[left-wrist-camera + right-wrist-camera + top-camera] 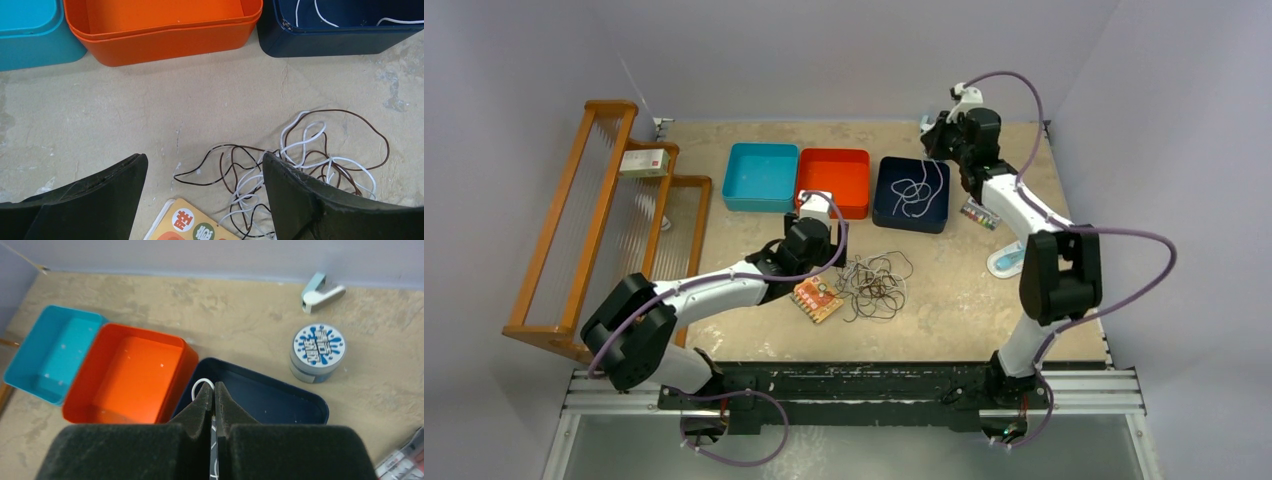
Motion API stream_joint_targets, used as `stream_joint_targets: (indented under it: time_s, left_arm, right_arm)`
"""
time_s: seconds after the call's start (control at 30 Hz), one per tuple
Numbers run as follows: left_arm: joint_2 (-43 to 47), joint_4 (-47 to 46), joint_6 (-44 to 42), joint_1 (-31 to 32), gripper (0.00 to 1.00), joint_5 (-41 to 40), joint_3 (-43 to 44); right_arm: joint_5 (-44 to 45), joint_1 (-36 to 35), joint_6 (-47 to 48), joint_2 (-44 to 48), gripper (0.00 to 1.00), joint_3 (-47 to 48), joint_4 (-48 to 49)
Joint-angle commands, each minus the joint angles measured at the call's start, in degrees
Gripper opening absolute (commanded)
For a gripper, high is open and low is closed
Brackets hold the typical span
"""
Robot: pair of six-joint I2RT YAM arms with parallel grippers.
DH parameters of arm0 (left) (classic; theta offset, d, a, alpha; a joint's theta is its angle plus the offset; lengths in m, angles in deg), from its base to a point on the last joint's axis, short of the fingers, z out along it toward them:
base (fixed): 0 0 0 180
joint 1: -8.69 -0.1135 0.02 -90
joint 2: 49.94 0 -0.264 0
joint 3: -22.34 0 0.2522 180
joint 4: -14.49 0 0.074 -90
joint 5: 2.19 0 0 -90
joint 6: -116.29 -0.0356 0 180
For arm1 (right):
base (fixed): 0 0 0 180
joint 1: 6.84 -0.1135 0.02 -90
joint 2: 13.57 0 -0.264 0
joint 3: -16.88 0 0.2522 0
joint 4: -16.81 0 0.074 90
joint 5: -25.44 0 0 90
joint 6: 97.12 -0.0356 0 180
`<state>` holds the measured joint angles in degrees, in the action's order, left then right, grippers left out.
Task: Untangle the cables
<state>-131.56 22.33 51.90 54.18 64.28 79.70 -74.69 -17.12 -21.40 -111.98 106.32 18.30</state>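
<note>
- Here's the main knot: the cables (874, 285) lie in a loose heap near the middle of the bench (964, 310), with dark and white strands looped through one another.
- From the left wrist view, one dark loop swings out wide on the far right of the heap, and the white strands bunch up in its middle.
- One white cable (912, 195) lies well apart from the heap, curled inside the navy bin (886, 212).
- The left tool (205, 167) is spread wide open, low over the bench at the heap's left edge. Its right finger covers part of the tangle in its own camera.
- A printed card (816, 298) with coloured circles lies flat just beside the heap on its left, showing between the left tool's fingers.
- Over at the far side, the right tool (214, 389) hangs above the navy bin with its pads pressed together.
- A small white loop (202, 385) peeks out just past those tips; I cannot tell whether it is pinched or simply lying in the bin below.
- To the left of the navy bin sits the orange bin (834, 180), then the teal bin (761, 176), all in one row along the far part of the bench.
- A round tin (318, 352) with a blue splash label stands near the navy bin's right side.
- A wooden rack (594, 220) lines the bench's left edge.
</note>
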Motion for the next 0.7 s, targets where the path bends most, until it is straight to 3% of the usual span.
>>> stream_joint_targets:
  time_s: [0.0,0.23,0.47,0.67]
  left_arm:
    - [-0.3,-1.5,0.8,-0.2,0.84,1.2,1.3]
    - [-0.6,-1.5,1.3,-0.2,0.84,1.6,1.3]
    - [-1.3,-1.6,1.3,-0.2,0.84,2.0,1.9]
    - [-1.9,-1.6,1.1,-0.3,0.84,2.1,2.2]
  right_arm:
    - [-1.0,-1.2,3.2,-5.6,0.0,4.1,-2.1]
    - [1.6,-3.2,7.6,-12.8,0.04,8.7,-6.0]
    - [4.1,-3.2,8.7,-10.2,0.37,9.1,-6.6]
    - [5.2,-3.2,8.7,-5.7,0.45,7.4,-7.4]
